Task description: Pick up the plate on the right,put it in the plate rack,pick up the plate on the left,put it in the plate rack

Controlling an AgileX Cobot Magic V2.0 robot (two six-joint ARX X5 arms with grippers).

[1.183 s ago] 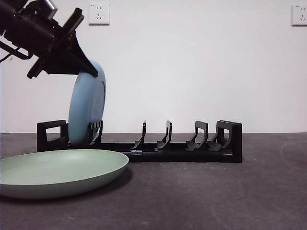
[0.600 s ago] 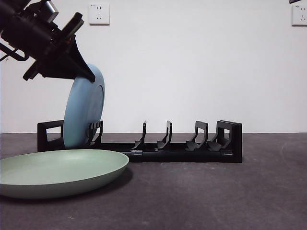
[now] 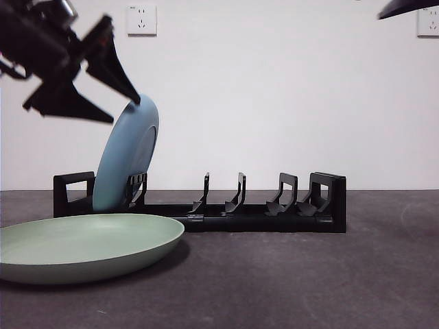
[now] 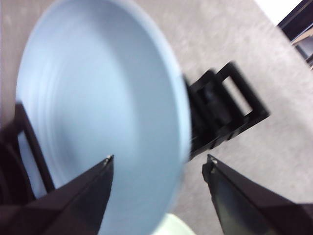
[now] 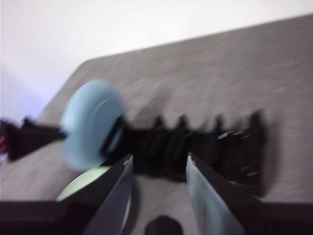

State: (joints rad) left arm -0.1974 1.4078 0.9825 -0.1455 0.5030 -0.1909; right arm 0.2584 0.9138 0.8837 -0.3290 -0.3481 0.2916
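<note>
Plates come first from where I stand: closest to the front edge of the dark grey table (image 3: pixel 288 281) lies a wide, shallow pale-green plate (image 3: pixel 82 247), flat on the surface and just in front of the rack's left end, hiding part of its base. Behind it runs the long low black plastic plate rack (image 3: pixel 206 202), with its pairs of upright slotted dividers and blocky looped ends; the slots from the middle to the right end hold nothing. A round light-blue plate (image 3: pixel 127 157) stands on edge in the leftmost slot, tilted so its top leans rightward, its lower rim down between the end loop and the first divider. Above its upper rim hangs the left gripper (image 3: pixel 110 103), jaws spread wide, with the plate's rim between them; contact is hard to judge. The right gripper (image 5: pixel 159 169), jaws parted and holding nothing, is moving into view high at the top right corner. Two white wall sockets (image 3: pixel 141 20) sit on the far wall.
</note>
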